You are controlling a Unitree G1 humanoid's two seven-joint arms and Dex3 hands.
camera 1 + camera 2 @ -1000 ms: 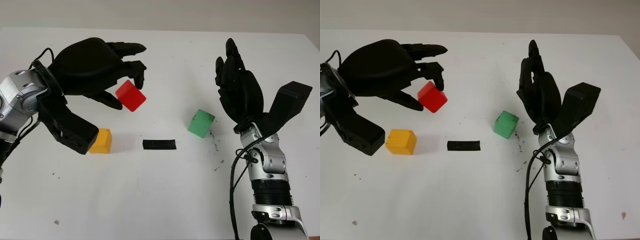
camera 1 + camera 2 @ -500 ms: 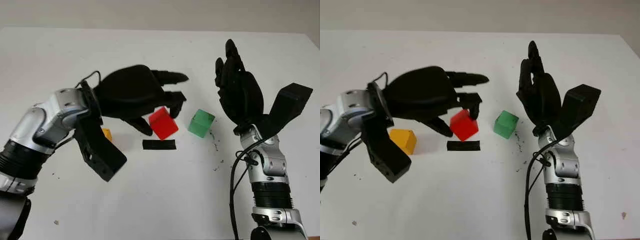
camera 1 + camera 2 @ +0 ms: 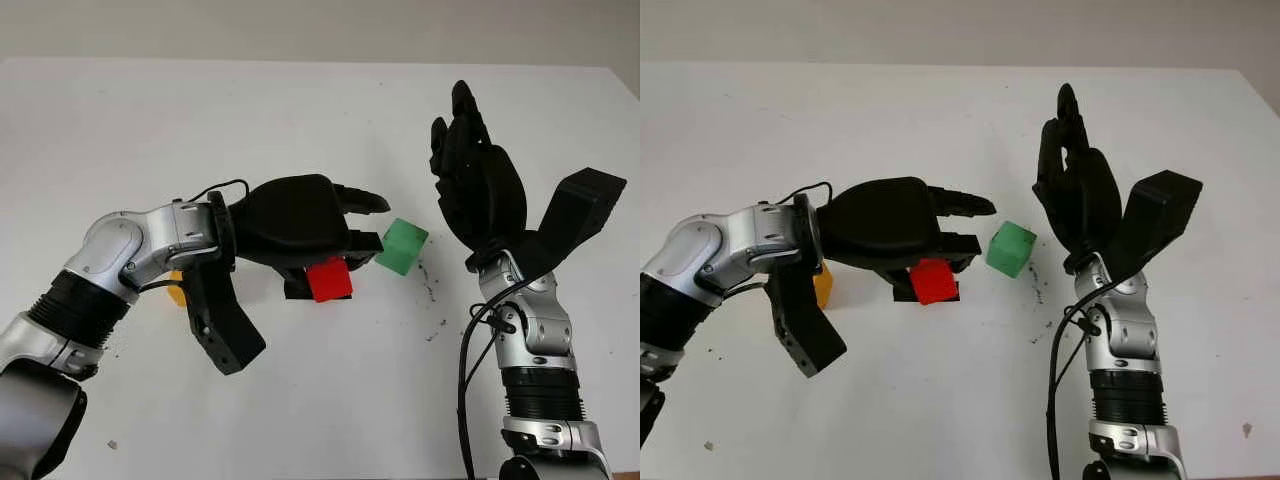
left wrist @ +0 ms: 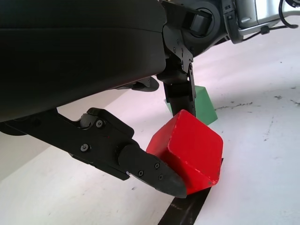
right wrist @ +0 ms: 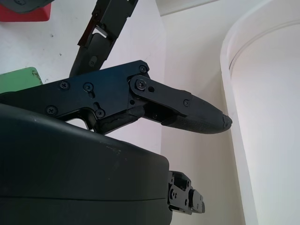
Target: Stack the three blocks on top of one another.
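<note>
My left hand point(image 3: 330, 262) is shut on the red block point(image 3: 329, 279), holding it low over the black tape strip point(image 3: 902, 293) at the table's middle. In the left wrist view the red block point(image 4: 187, 150) is pinched between a finger and the thumb, just above the tape strip point(image 4: 185, 212). The green block point(image 3: 401, 246) sits on the table just right of my left hand's fingertips. The yellow block point(image 3: 823, 284) lies behind my left forearm, mostly hidden. My right hand point(image 3: 470, 170) is open, raised upright to the right of the green block.
The white table point(image 3: 300, 110) stretches back to a pale wall. Small dark specks point(image 3: 432, 290) mark the surface right of the green block. My left wrist camera housing point(image 3: 225, 320) hangs low at the front left.
My left hand has carried the red block rightward and down, from above the yellow block to just over the tape strip. The right hand has not moved.
</note>
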